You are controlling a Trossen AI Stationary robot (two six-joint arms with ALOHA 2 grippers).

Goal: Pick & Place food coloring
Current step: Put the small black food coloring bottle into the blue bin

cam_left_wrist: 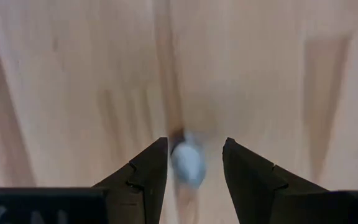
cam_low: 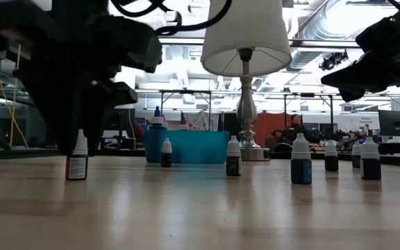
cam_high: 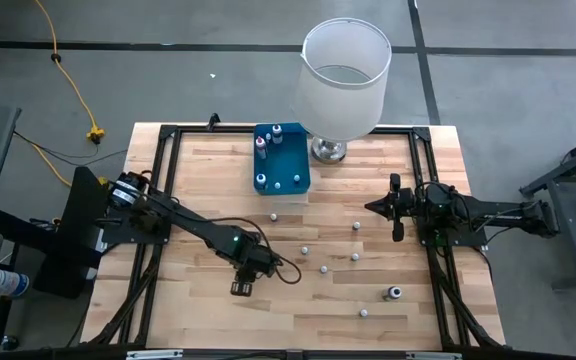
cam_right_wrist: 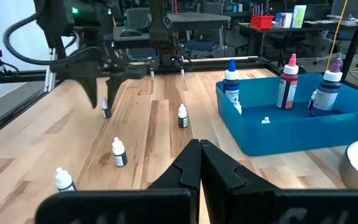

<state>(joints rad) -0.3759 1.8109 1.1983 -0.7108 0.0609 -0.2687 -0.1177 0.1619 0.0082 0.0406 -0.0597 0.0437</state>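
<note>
The food coloring is several tiny white-capped bottles. Some stand in the blue tray (cam_high: 286, 165) at the table's far side; others stand scattered on the wood, such as one (cam_high: 306, 249) near the middle, and one (cam_high: 395, 293) lies on its side. My left gripper (cam_left_wrist: 194, 155) is open and points down near the table's near edge. Its fingers stand on either side of one upright bottle (cam_left_wrist: 188, 163), also seen on the table as a dark-bodied bottle (cam_low: 77, 158). My right gripper (cam_right_wrist: 199, 152) is shut, hovers at the right, and points toward the table's left.
A big white lamp (cam_high: 343, 80) on a metal base (cam_high: 329, 150) stands beside the tray at the far edge. A black frame (cam_high: 158, 180) rims the table. Loose bottles (cam_high: 355, 257) dot the middle and right; the wood on the left near side shows bare.
</note>
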